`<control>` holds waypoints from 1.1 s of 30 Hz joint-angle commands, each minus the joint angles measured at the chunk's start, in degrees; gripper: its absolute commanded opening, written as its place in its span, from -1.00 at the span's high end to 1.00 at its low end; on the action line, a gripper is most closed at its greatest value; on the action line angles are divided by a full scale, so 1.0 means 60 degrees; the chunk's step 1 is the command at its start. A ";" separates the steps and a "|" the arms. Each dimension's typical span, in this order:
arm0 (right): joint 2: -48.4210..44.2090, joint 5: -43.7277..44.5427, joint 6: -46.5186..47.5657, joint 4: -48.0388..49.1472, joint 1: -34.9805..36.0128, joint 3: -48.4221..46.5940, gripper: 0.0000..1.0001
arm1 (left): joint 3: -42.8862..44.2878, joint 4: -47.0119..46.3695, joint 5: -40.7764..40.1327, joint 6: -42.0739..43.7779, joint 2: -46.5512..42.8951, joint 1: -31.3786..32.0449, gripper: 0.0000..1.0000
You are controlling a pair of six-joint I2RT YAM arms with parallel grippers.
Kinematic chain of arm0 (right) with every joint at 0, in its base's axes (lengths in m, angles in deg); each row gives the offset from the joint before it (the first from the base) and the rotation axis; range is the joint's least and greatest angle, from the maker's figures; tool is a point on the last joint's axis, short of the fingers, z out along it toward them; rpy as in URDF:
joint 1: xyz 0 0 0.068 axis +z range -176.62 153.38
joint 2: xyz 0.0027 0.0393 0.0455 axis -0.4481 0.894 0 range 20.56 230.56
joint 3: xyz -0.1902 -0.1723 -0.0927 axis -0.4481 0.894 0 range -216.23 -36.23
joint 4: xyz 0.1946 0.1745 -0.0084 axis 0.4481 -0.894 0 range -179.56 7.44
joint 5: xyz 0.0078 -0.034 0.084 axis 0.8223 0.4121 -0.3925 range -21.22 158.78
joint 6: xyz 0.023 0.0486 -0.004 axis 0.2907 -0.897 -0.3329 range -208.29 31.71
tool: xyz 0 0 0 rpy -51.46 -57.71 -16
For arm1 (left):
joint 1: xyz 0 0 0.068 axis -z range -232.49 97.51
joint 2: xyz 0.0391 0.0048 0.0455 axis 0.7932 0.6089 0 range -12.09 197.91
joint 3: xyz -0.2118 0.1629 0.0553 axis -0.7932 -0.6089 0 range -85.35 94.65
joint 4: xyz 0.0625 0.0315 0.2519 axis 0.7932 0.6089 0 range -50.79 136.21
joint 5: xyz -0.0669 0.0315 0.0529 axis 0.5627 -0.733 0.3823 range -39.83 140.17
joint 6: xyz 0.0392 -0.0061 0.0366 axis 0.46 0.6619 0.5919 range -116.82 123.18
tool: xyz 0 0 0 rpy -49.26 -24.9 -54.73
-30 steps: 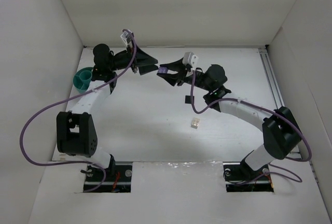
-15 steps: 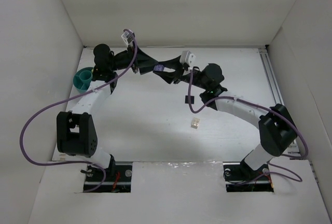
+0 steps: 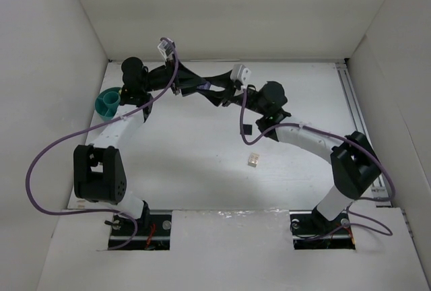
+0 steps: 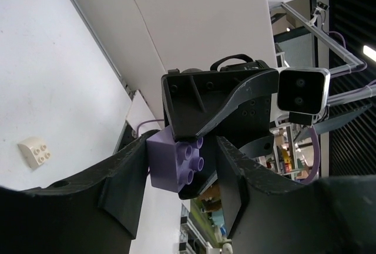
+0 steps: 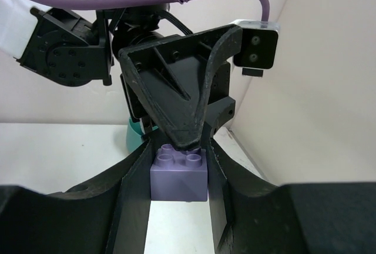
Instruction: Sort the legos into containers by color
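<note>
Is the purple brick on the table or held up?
Held up: the purple brick is clamped in the right gripper, clear of the table.

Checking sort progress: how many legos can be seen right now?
2. A purple brick is clamped in the right gripper above the far side of the table; a cream brick lies mid-table. More may be hidden in the bowl.

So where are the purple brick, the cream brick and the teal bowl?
purple brick [image 5: 179, 179]: right wrist view, on its front face.
cream brick [image 3: 253, 160]: top view, on its upper side.
teal bowl [image 3: 104, 105]: top view, on its outer wall.
</note>
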 commanded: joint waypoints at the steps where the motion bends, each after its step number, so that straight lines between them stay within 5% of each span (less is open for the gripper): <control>1: 0.0132 0.0182 0.0131 0.0624 -0.0043 -0.0481 0.91 | 0.0144 -0.0504 0.0216 -0.0012 -0.0346 0.0053 0.10; 11: 0.0030 0.0182 0.0131 0.0624 -0.0044 -0.0495 0.84 | 0.0056 -0.0286 0.0216 0.0178 -0.0434 0.0053 0.57; 12: -0.0071 0.0080 0.0131 0.0508 -0.0044 -0.0495 0.76 | 0.0056 -0.0284 0.0216 0.0295 -0.0434 0.0053 0.69; 13: -0.0160 0.0079 0.0131 0.0405 -0.0131 -0.0394 0.38 | 0.0056 -0.0183 0.0129 0.0398 -0.0535 -0.0063 0.75; 16: -0.0394 -0.0286 0.0131 -0.0414 -0.0233 -0.0116 -0.24 | 0.0348 0.0578 -0.0062 0.1390 -0.0769 -0.0429 0.94; 20: -0.1139 -0.0374 0.0131 -0.0825 -0.0234 0.0908 -0.33 | 0.0481 0.1836 -0.0267 0.2810 -0.1150 -0.1248 1.00; 27: -0.2034 -0.0259 0.0234 -0.2347 -0.0234 0.1922 -0.41 | 0.0874 0.5276 -0.0677 0.5447 -0.1692 -0.3632 1.00; 33: -0.2035 -0.0345 0.0248 -0.3447 -0.0425 0.1819 -0.41 | 0.2470 1.1134 -0.2081 1.0507 -0.1606 -0.5438 1.00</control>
